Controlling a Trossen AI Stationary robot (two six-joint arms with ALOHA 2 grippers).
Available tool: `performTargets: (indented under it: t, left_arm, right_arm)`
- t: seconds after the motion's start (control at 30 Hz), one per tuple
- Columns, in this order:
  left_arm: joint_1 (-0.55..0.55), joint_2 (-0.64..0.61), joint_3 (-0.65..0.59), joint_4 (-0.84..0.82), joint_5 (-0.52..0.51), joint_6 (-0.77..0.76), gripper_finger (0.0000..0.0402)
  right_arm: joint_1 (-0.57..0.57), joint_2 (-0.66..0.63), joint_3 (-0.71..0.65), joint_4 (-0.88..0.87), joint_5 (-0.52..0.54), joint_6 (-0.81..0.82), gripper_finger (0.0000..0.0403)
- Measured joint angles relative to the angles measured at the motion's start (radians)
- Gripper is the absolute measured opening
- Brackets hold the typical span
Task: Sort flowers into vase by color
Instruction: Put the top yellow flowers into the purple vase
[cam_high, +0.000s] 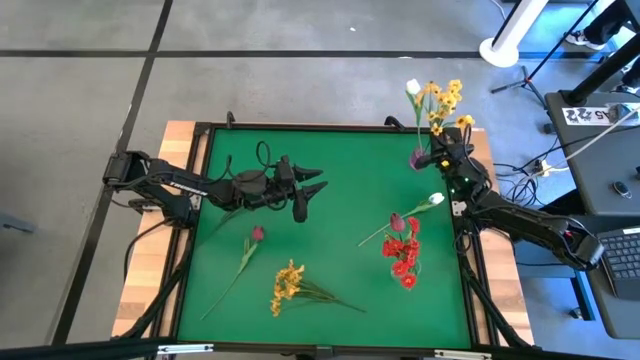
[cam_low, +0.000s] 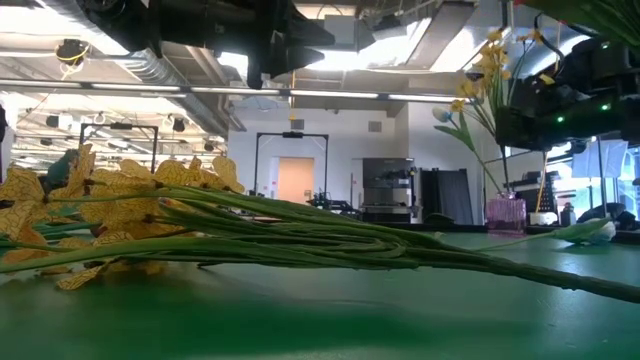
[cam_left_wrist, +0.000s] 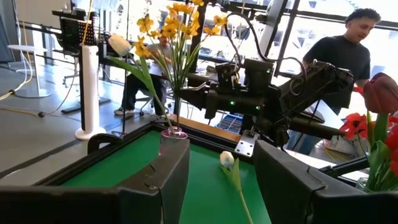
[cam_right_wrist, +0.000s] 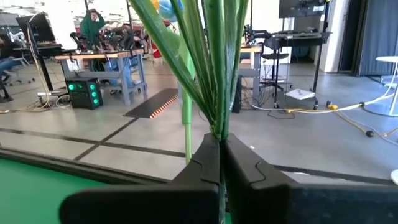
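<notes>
A small pink vase (cam_high: 418, 158) stands at the table's far right corner and holds a yellow spray (cam_high: 447, 100) and a white tulip (cam_high: 413, 88). My right gripper (cam_high: 437, 152) is beside it, shut on green stems (cam_right_wrist: 217, 93). On the green mat lie a second yellow spray (cam_high: 288, 285), a pink bud and a white tulip (cam_high: 435, 200); a red cluster and a dark bud stand in a clear vase. My left gripper (cam_high: 310, 190) hovers open over the mat's middle left, pointing toward the vase (cam_left_wrist: 173, 134). My right gripper pinches the bundle of green stems (cam_right_wrist: 219, 134) between its two shut fingers (cam_right_wrist: 249, 168). The fingers come level from the table's right side and lie across the stems. The stems stand upright, with the blooms above and the lower ends in the vase (cam_low: 507, 210).
A black raised frame (cam_high: 200, 140) runs around the green mat. The loose flowers, except the white tulip, lie in the near half; the second yellow spray (cam_low: 130, 210) lies close to the near edge. People (cam_left_wrist: 339, 43) sit and stand beyond the table's far side.
</notes>
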Motion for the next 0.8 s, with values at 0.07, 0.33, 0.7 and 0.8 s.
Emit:
performTargets:
  t: [0.07, 0.33, 0.7, 0.8]
  left_arm:
    - [0.0, 0.0, 0.0, -0.001, 0.0, 0.0, 0.0173]
    - [0.0, 0.0, 0.0, -0.052, 0.0, -0.006, 0.0173]
    - [0.002, 0.0, -0.001, -0.076, -0.001, -0.016, 0.0173]
    - [0.002, 0.0, -0.001, -0.076, -0.001, -0.016, 0.0173]
  right_arm:
    - [0.0, -0.001, 0.0, 0.035, 0.006, 0.0, 0.0]
    - [0.002, -0.004, -0.001, 0.208, -0.126, 0.08, 0.0]
    - [0.067, -0.005, -0.002, 0.33, -0.489, 0.102, 0.0]
    - [0.151, -0.009, -0.002, 0.322, -0.356, 0.031, 0.0]
